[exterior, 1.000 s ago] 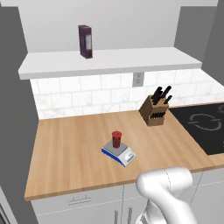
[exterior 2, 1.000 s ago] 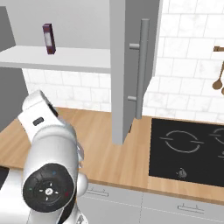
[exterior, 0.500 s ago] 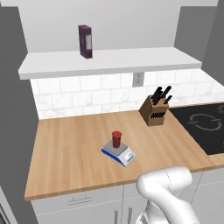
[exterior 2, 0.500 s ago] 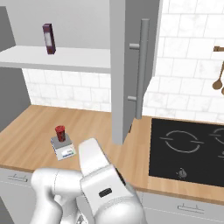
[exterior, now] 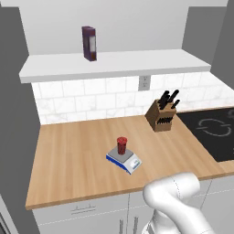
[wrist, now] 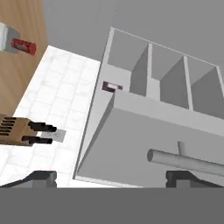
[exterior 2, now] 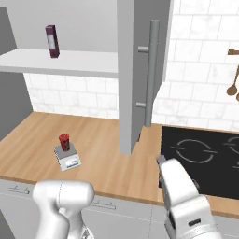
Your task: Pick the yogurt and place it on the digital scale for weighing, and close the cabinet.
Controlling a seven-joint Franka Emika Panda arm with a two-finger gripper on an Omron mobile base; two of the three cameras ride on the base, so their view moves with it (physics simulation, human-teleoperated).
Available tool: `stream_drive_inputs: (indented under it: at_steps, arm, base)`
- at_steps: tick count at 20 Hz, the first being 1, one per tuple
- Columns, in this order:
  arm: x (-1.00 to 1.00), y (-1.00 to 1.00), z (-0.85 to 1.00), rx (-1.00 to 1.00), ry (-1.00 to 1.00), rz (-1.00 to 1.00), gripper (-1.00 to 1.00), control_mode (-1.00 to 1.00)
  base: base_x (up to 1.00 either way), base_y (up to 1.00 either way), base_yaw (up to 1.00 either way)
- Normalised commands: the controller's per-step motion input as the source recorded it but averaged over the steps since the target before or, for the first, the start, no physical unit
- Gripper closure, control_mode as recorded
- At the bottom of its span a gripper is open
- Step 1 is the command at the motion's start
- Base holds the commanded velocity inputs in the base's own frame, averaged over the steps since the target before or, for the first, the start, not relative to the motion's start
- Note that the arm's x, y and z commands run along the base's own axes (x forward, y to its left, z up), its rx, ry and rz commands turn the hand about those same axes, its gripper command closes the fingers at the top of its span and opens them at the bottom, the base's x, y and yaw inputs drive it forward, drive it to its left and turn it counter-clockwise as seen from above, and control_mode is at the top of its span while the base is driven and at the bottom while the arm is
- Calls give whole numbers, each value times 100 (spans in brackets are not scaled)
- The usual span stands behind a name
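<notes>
You've got the cabinet [exterior 2: 140, 70] standing open, its grey door swung out over the bench [exterior: 73, 160] with the long bar handle [exterior 2: 150, 70] facing you in the right base view. In the hand view that same door fills the lower right, the handle running across it, and the white shelf [exterior: 114, 64] sits behind with the purple carton [exterior: 89, 43] upright on it. The wooden bench runs wide below, the black hob [exterior 2: 205, 158] at its right end. Near the tiled wall by the hob, you can see the knife block [exterior: 161, 116]. The digital scale [exterior: 124, 159] lies flat out on the bench, well left of the door. The yogurt [exterior: 121, 145] stands upright on its top plate. The gripper [wrist: 116, 177] points up at the door, jaws spread wide, empty, not touching the handle.
</notes>
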Motion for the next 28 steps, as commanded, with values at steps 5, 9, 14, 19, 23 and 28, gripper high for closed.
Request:
stream_drive_inputs:
  at_steps: [5,9,14,19,23,28]
  arm:
    - [93,-45,0,20,0,8,-100,-100]
    - [83,-8,15,9,0,11,-100,-100]
    - [55,23,36,0,-1,20,-100,-100]
    - [47,43,44,2,-5,28,-100,-100]
    - [57,38,44,5,-3,26,-100,-100]
    - [37,89,22,1,0,23,-100,-100]
  base:
    - [0,0,0]
    - [0,0,0]
    - [0,0,0]
    - [0,0,0]
    - [0,0,0]
    - [0,0,0]
